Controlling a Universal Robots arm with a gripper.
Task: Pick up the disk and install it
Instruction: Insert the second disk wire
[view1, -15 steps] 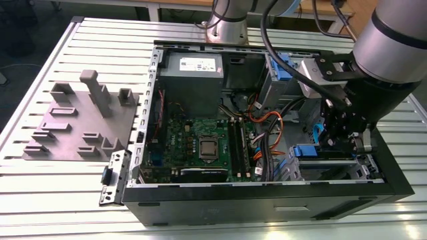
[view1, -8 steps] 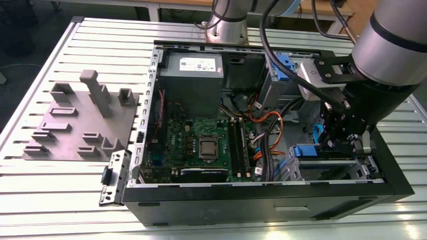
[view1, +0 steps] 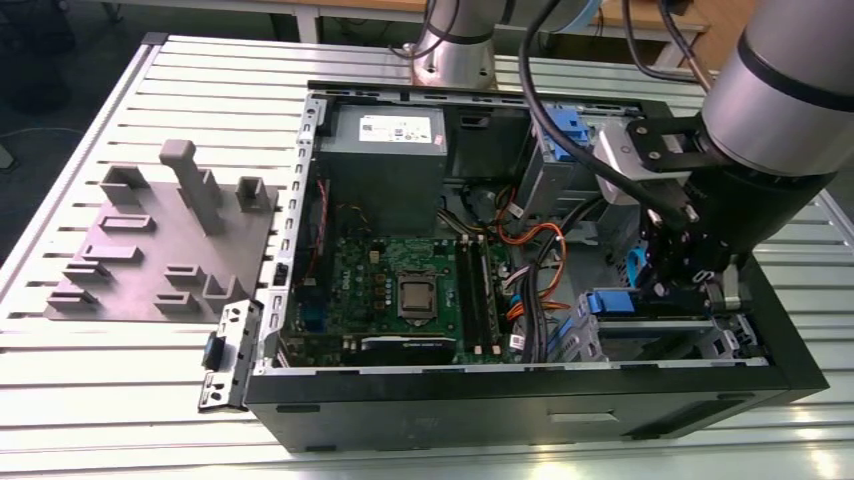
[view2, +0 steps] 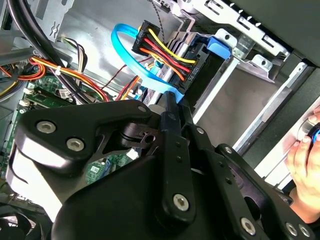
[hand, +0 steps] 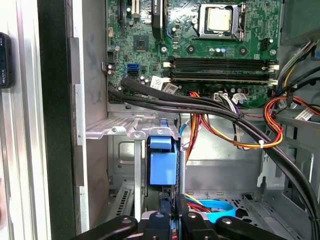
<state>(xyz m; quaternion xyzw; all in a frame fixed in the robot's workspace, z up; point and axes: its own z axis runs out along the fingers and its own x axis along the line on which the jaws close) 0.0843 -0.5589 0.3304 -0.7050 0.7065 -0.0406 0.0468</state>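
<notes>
The disk (view1: 611, 302) stands on edge in the metal drive cage (view1: 667, 335) at the front corner of the open computer case, on the exterior view's right. Its blue rail (hand: 163, 162) faces me in the first wrist view, and its dark side (view2: 202, 65) sits between the cage rails in the second wrist view. My gripper (view1: 690, 280) reaches down into that corner. Its fingertips (hand: 170, 216) are drawn close together on the end of the blue flat cable at the disk (view2: 171, 100). The disk's labelled face is hidden.
Orange, yellow and black cables (hand: 235, 120) and a blue flat cable (view2: 127, 47) run close beside the cage. The motherboard (view1: 400, 290) and grey power-supply box (view1: 384, 150) fill the case. A grey fixture plate (view1: 160, 240) lies outside. A person's hand (view2: 304, 155) rests at the case edge.
</notes>
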